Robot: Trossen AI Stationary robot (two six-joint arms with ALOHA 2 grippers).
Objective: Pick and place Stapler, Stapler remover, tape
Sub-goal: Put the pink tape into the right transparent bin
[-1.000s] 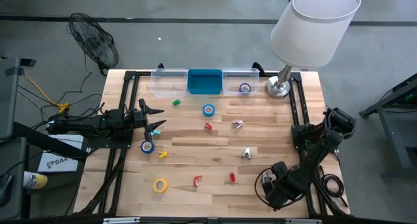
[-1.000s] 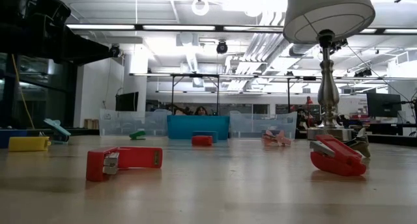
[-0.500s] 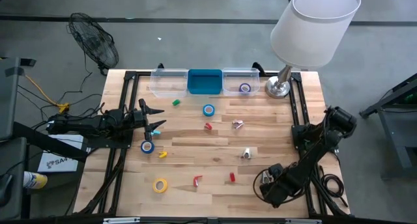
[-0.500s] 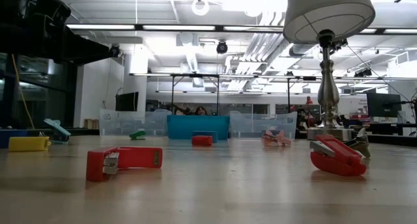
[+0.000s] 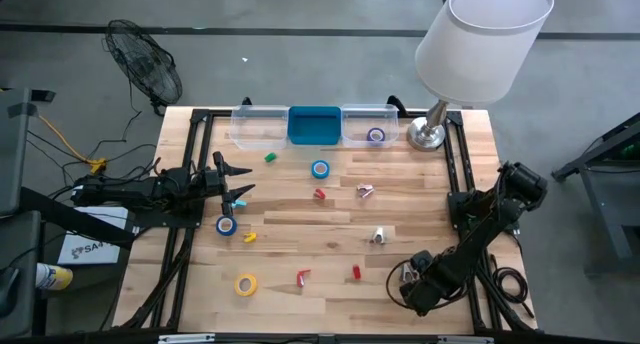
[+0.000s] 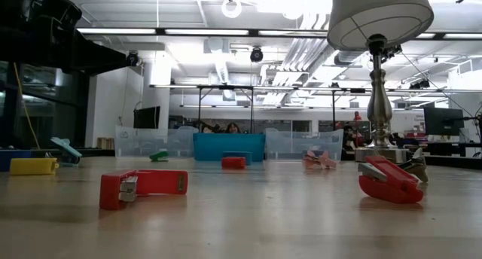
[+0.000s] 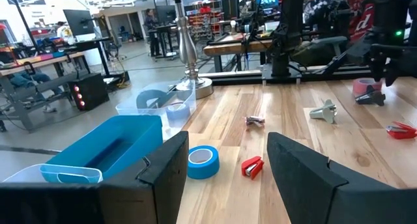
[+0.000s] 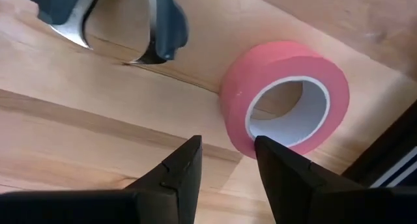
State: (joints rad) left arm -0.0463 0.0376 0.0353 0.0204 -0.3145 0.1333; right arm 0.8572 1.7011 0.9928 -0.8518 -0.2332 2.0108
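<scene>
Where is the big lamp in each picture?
High view: lamp at the table's far right corner.
Low view: lamp on the right.
Left wrist view: only the lamp's silver stem and base.
Right wrist view: not in it.
Shared landmark: blue bin, except right wrist.

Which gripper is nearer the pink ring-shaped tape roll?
Right. The right gripper hangs just beside the pink tape roll at the table's near right corner; the left gripper is open, across the table at the left edge.

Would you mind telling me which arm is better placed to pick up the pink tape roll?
The right. Its tool hangs open just short of the pink tape roll, while the left tool waits across the table.
</scene>
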